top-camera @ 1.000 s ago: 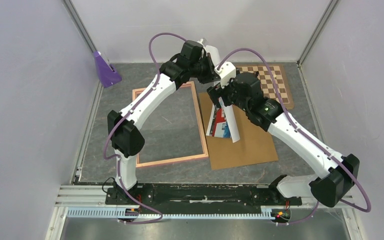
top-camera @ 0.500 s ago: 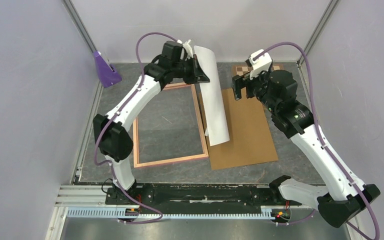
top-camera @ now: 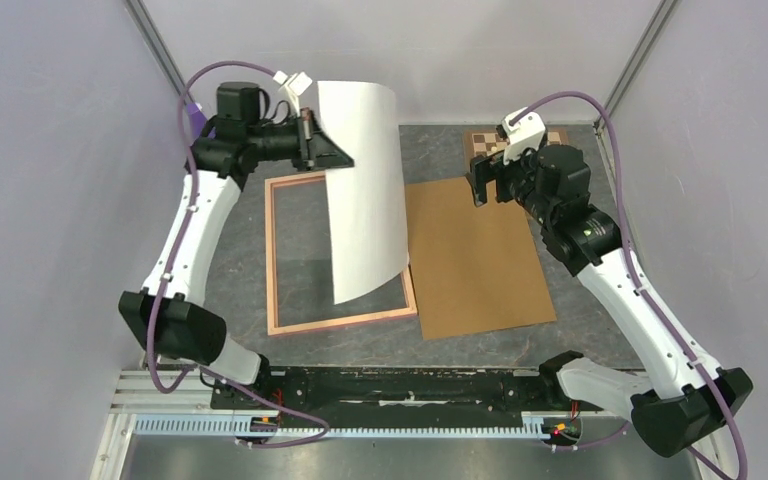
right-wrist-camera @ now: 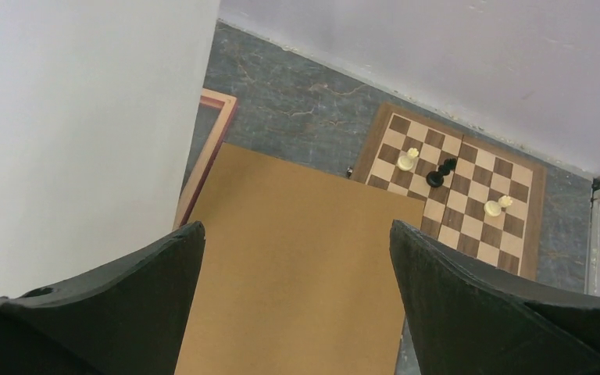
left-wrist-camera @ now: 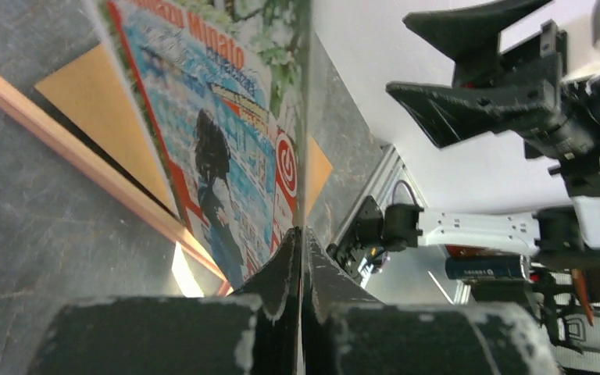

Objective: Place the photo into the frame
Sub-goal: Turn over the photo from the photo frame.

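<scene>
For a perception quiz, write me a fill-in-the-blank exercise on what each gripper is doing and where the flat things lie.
1. The left gripper is shut on the ___.
2. The right gripper is ___ and holds nothing.
3. In the top view, the brown backing board lies flat to the ___ of the frame.

Missing words: photo; open; right.

The left end effector (top-camera: 318,142) pinches the photo (top-camera: 365,200), white back showing, hanging curled above the frame (top-camera: 272,262) on the bench (top-camera: 235,272).
</scene>
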`<move>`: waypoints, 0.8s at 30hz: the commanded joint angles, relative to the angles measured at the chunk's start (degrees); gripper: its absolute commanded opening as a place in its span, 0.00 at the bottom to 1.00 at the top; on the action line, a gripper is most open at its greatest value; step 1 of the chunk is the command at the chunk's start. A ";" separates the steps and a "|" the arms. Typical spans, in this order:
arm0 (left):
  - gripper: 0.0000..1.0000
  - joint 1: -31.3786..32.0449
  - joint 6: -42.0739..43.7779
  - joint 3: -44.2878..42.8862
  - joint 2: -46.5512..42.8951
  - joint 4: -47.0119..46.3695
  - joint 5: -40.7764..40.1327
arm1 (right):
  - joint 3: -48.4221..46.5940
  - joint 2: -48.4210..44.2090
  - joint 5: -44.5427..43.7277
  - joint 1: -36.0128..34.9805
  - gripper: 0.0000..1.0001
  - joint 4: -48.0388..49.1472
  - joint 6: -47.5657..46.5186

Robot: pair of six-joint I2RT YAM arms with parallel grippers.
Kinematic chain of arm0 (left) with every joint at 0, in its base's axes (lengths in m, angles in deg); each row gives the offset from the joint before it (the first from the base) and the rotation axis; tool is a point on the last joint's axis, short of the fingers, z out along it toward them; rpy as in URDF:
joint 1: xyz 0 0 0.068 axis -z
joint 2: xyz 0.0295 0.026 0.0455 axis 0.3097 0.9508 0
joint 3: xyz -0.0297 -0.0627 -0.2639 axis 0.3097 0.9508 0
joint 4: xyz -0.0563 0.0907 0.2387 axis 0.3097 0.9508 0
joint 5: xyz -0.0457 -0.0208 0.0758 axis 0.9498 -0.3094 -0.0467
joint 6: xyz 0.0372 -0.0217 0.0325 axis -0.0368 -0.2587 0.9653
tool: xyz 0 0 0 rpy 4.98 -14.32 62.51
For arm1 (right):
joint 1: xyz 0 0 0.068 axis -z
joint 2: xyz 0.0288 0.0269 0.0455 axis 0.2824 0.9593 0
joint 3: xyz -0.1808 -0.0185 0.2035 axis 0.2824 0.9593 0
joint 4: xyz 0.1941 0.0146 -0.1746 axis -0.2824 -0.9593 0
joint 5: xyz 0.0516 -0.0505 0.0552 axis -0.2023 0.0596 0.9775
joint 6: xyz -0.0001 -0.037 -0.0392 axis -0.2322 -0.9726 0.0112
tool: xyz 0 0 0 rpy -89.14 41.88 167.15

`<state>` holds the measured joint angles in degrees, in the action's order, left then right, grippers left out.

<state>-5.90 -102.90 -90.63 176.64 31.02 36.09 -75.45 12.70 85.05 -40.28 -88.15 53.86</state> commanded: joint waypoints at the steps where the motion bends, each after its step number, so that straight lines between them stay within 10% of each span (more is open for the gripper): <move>1: 0.02 -5.88 6.49 5.19 -3.48 6.62 12.08 | 0.87 0.15 1.75 0.54 0.91 2.89 1.05; 16: 0.02 -15.86 24.13 15.56 -3.46 14.23 -19.07 | 2.86 0.60 4.55 0.83 0.91 3.63 1.41; 24: 0.02 -18.89 26.56 14.65 -2.18 14.07 -21.58 | 3.51 0.81 4.40 0.86 0.91 3.78 1.14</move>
<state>-23.28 -80.47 -74.50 174.44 45.64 16.49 -72.50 13.40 88.76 -39.65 -86.91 54.71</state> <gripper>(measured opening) 0.032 0.912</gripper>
